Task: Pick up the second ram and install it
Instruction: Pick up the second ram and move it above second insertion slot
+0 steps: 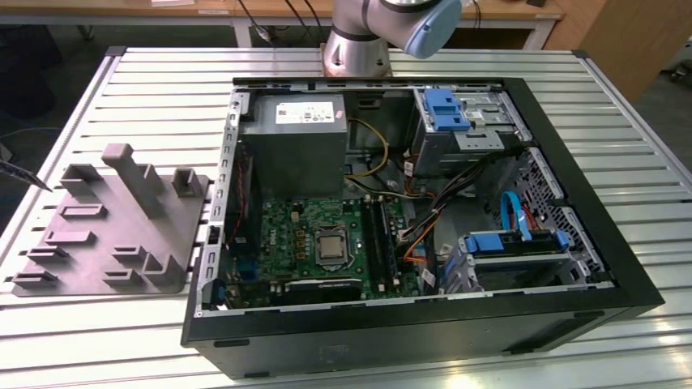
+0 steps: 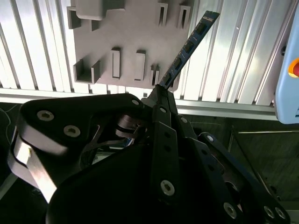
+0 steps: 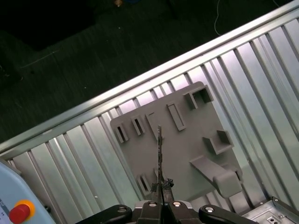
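The second ram (image 2: 189,46) is a thin dark blue stick, and my gripper (image 2: 161,93) is shut on one of its ends. The stick points away from the fingers, high above the grey slotted holder (image 2: 126,42) on the ribbed table. In the first wrist view the ram (image 3: 160,154) shows edge-on over the holder (image 3: 187,140), rising from the gripper (image 3: 161,189). In the exterior view the open computer case (image 1: 562,243) lies on the table, with the green motherboard (image 1: 313,231) and its long black slots (image 1: 378,235) inside.
The grey holder (image 1: 108,227) sits at the exterior view's left, beside the case. A thin dark tip (image 1: 22,174) pokes in at that left edge. The arm's base (image 1: 357,49) stands behind the case. A pale blue box with a red button (image 3: 18,212) is near the table edge.
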